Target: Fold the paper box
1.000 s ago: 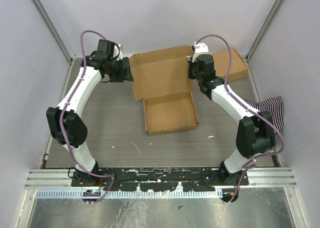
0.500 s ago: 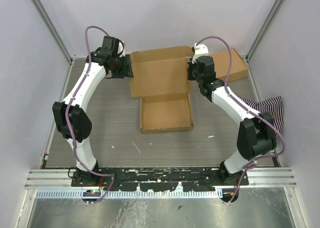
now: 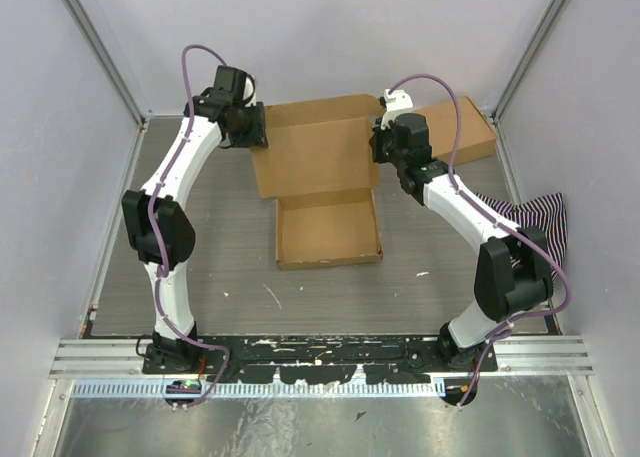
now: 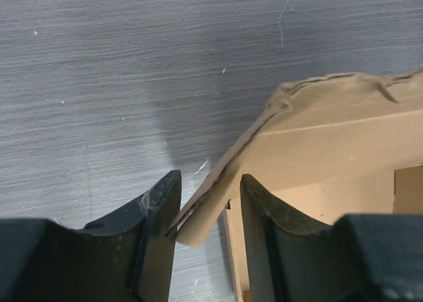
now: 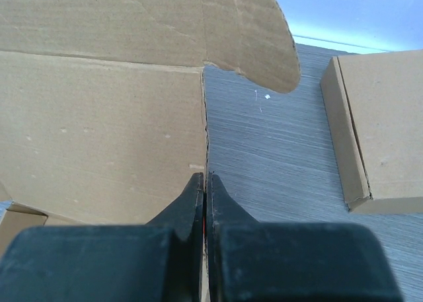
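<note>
Biggest risk I can see is on the left side: the left tool is spread, with a crumpled side flap of the paper box standing loose between its fingers, touching neither pad firmly. If it closes or swings from this angle, I'd guess the flap buckles off its crease or just slips out. Its edge looks chewed up already. The right tool is pressed together and looks to be pinching the bare edge of the lid panel, a really thin bite, so any pull from the other side could peel the cardboard out or drag the whole box across the tabletop. The flat carton sits off to the right tool's outer side, apart from it, and is probably not an issue. The box lies between the two tools, its long axis running crosswise to the line joining them: the open tray end points back toward the arm bases, the rounded tab end ahead of the right tool.
</note>
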Motion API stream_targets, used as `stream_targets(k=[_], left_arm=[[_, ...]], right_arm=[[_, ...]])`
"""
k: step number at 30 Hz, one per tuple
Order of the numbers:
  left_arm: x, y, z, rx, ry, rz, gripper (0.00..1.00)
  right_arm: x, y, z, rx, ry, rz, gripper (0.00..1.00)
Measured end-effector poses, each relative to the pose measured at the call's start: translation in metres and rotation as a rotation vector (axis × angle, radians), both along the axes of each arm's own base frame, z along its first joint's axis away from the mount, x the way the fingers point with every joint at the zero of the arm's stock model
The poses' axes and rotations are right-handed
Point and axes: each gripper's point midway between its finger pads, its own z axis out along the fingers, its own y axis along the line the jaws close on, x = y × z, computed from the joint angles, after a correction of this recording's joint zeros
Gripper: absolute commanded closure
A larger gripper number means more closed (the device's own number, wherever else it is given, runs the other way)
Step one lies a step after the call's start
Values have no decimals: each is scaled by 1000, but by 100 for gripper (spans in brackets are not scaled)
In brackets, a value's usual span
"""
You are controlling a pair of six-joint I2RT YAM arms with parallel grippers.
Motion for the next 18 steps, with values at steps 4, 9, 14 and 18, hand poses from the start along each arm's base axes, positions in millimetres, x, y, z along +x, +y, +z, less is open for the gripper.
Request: stream_targets(k=[4, 9, 14, 18], left_arm=[[-1, -1, -7, 3, 22, -4, 91], [-3, -5, -5, -12, 23, -24, 100], [-5, -4, 0, -9, 12, -32, 100], [-8, -3, 12, -13, -30, -41, 100]], right_arm=[[-1, 1, -1, -5, 1, 8, 99], [-4, 5, 1, -12, 31, 25, 74], [8, 9, 21, -26, 64, 24, 63], [16, 10, 27, -41, 103, 20, 59]])
